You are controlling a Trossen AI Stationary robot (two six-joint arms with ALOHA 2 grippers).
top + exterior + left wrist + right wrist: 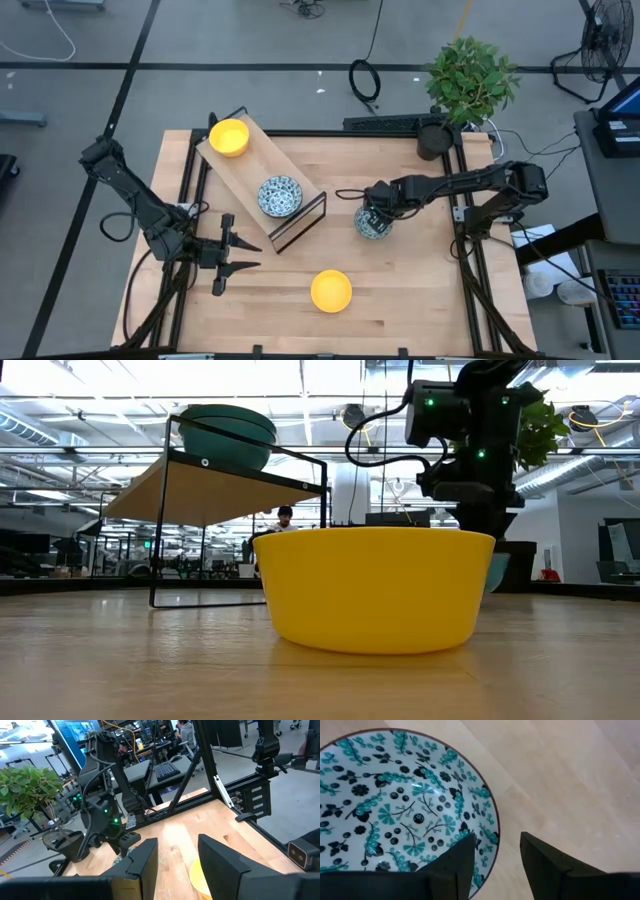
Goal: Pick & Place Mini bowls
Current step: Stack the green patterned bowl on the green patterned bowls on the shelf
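A white bowl with a dense blue pattern (372,223) sits on the table right of centre. My right gripper (371,212) hangs over it, pointing down and open. In the right wrist view one finger (460,862) is above the inside of the bowl (395,800), the other (540,862) is outside, and the rim (493,832) lies between them untouched. A yellow bowl (331,290) stands on the table near the near edge and fills the low view (375,588). Another yellow bowl (229,138) and a patterned bowl (280,196) rest on a raised wooden shelf (235,170). My left gripper (259,256) waits open, left of the near yellow bowl.
The shelf stands on a black wire frame (300,225) at the table's far left. A black pot with a green plant (470,80) sits at the far right corner. Bare wood lies between the shelf, the patterned bowl and the near yellow bowl. Black frame rails (470,260) edge the table.
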